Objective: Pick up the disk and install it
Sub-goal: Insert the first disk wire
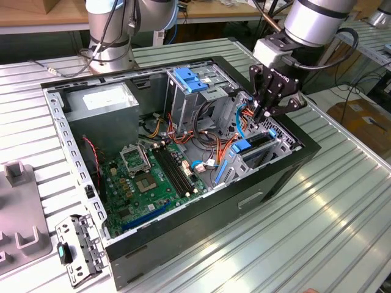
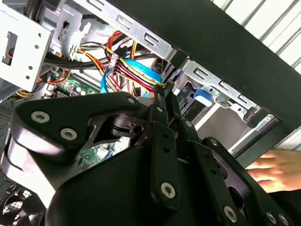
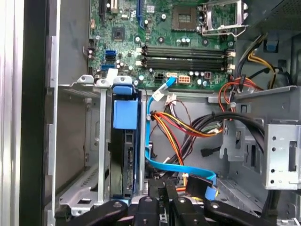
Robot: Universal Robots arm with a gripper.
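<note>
Hovering over the open black computer case (image 1: 183, 244) at about two o'clock in the exterior view, the black tool (image 1: 269, 111), its jaws nearly closed, seemingly on something small, hangs just above the drive bay. The flat dark disk in its bright blue plastic carrier (image 3: 126, 141) already sits upright in that grey metal bay (image 3: 89, 141), so I judge the insertion largely done. Any seating push calls for squarely meeting the carrier's blue end, clear of the thin blue cable (image 3: 178, 165).

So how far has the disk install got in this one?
Mostly done, it seems: the disk in its blue carrier sits upright in the drive bay. The gripper hangs just above the bay, seemingly holding something small. Whether the disk is fully seated can't be judged.
</note>
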